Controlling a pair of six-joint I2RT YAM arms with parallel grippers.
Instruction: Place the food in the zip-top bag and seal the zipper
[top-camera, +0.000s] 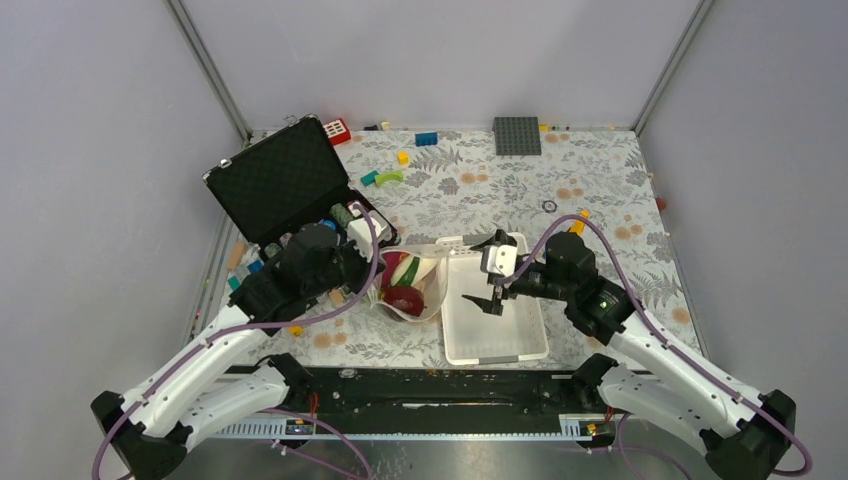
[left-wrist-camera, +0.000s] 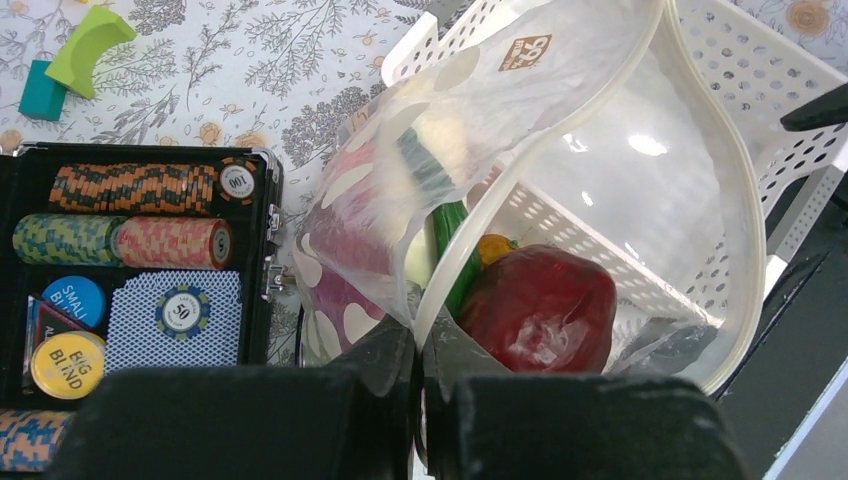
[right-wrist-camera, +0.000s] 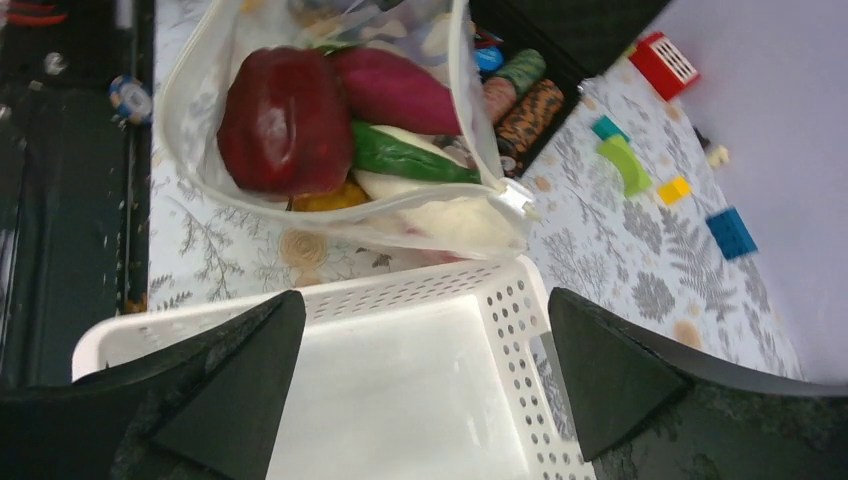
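Note:
The clear zip-top bag (top-camera: 410, 285) lies open between the black case and the white basket, with food inside. In the right wrist view the bag (right-wrist-camera: 200, 100) holds a dark-red bulb (right-wrist-camera: 280, 120), a purple sweet potato (right-wrist-camera: 395, 90), a long green pepper (right-wrist-camera: 410, 160) and a white radish (right-wrist-camera: 450, 215). The zipper (left-wrist-camera: 745, 200) forms a wide open loop. My left gripper (left-wrist-camera: 420, 350) is shut on the bag's mouth edge, near the dark-red bulb (left-wrist-camera: 540, 310). My right gripper (top-camera: 492, 300) is open and empty above the basket (right-wrist-camera: 400, 380).
An open black case (top-camera: 280, 185) with rolls of poker chips (left-wrist-camera: 130, 190) stands left of the bag. Toy bricks (top-camera: 427, 139) and a grey baseplate (top-camera: 517, 135) lie at the back of the flowered table.

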